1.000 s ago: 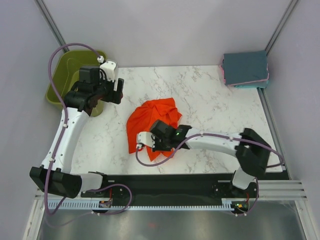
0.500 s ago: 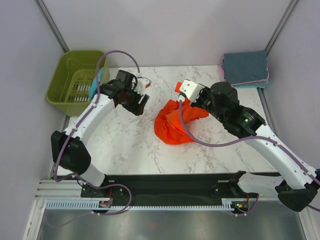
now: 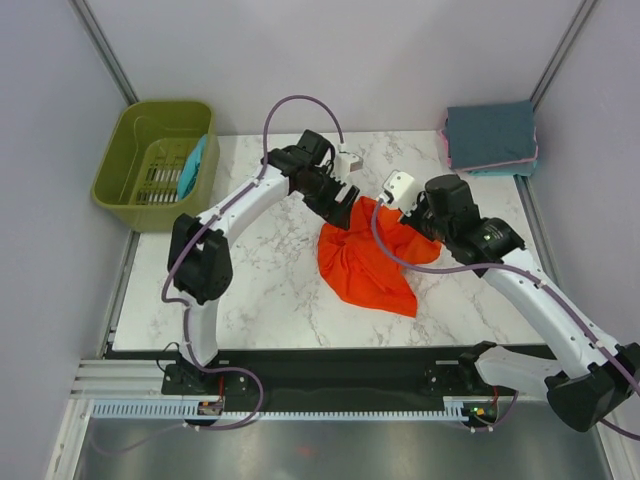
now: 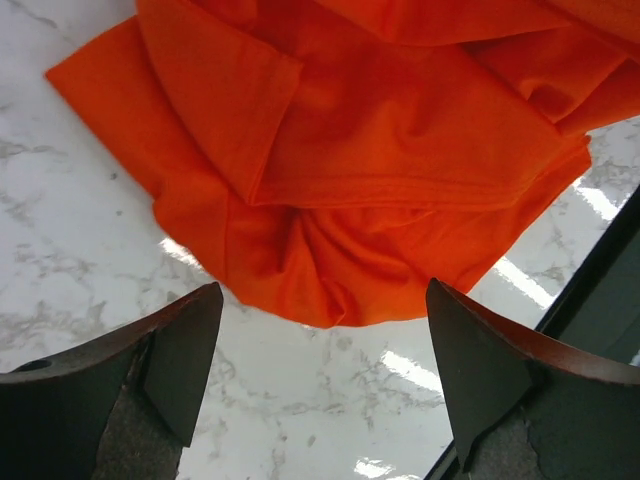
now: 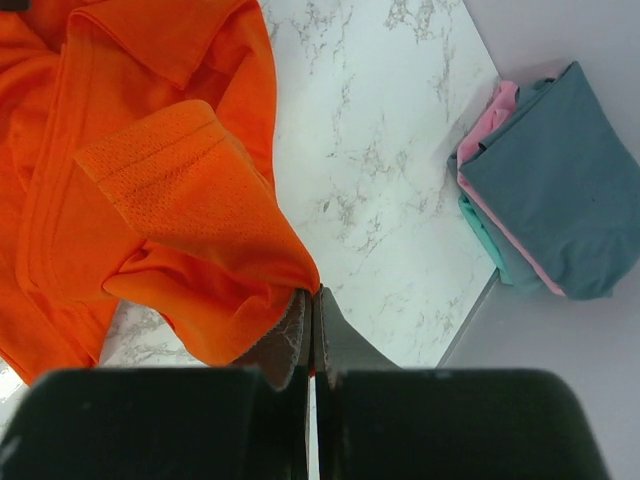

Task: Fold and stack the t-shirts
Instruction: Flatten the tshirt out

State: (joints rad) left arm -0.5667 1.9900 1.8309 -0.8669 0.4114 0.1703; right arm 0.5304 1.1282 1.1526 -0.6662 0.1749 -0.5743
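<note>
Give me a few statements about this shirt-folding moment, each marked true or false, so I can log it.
1. The right end effector is shut on an edge of the orange t-shirt. True.
2. The left end effector is clamped on that shirt. False: its fingers stand wide apart over the cloth, holding nothing.
3. A folded stack sits at the far right corner of the table, slate-blue on top. True.
4. The green basket holds nothing. False: a teal cloth lies inside it.
5. The orange t-shirt is neatly folded. False: it lies crumpled in the middle of the table.
</note>
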